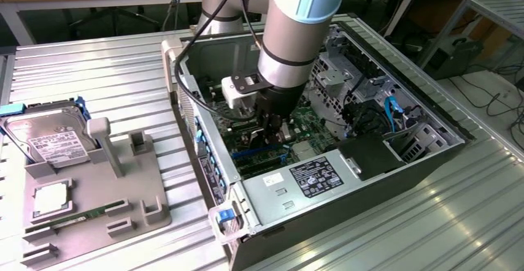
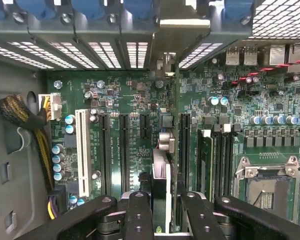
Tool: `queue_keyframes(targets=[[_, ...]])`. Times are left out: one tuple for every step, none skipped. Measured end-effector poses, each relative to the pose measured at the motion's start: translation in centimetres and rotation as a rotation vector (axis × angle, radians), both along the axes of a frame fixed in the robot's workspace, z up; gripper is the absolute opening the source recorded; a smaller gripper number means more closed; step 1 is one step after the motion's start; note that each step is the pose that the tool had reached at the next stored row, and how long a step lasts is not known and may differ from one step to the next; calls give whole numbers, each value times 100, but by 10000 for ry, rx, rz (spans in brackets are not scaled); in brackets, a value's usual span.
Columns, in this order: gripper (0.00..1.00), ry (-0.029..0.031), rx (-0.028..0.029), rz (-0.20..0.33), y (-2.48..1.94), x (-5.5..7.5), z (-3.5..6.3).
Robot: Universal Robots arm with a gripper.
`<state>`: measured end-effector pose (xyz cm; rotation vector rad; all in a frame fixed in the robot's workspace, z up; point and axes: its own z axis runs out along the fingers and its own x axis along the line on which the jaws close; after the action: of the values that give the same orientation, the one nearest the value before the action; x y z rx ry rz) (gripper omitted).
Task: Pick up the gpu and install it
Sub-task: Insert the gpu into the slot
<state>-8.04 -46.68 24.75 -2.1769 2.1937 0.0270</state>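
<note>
- The arm reaches down into the open computer case [image 1: 426,142], which lies on its side on the metal table [image 1: 107,81], with the gripper [image 1: 274,130] low over the motherboard [image 1: 315,127]
- In the wrist view the gripper [image 2: 165,212] has its two black fingers [image 2: 137,215] clenched on the gpu [image 2: 161,175], seen edge-on as a thin card running between them toward the rear slot openings
- The gpu stands upright over the motherboard [image 2: 120,105], beside the black expansion slots [image 2: 124,150] and a white slot [image 2: 82,150]; whether its edge is already seated in a slot is hard to judge, since the card hides the spot beneath it
- The empty processor socket [image 2: 265,187] sits at about 4 o'clock from the card in the wrist view
- On the grey holder tray [image 1: 98,209], at 9 o'clock from the case in the exterior view, a silver hard drive [image 1: 49,139] leans in its stand, with a memory stick [image 1: 73,217] lying flat nearer the tray's front edge
- The power supply [image 1: 311,179] with its black label fills the case's near end, at 6 o'clock from the gripper
</note>
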Motion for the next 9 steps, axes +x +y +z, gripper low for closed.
queue_keyframes(targets=[[27, 1, -1, 0, 2, 0, -9], [27, 0, 1, 0, 4, 0, -17], [27, 0, 0, 0, 6, -1, -26], [27, 1, -1, 0, 6, -1, -27], [27, 1, -1, 0, 7, -1, -27], [27, 1, -2, 0, 7, -2, -27], [27, 0, 0, 0, 8, -2, -27], [27, 0, -1, -1, 14, -3, -27], [27, 1, -2, 0, 21, -3, -27]])
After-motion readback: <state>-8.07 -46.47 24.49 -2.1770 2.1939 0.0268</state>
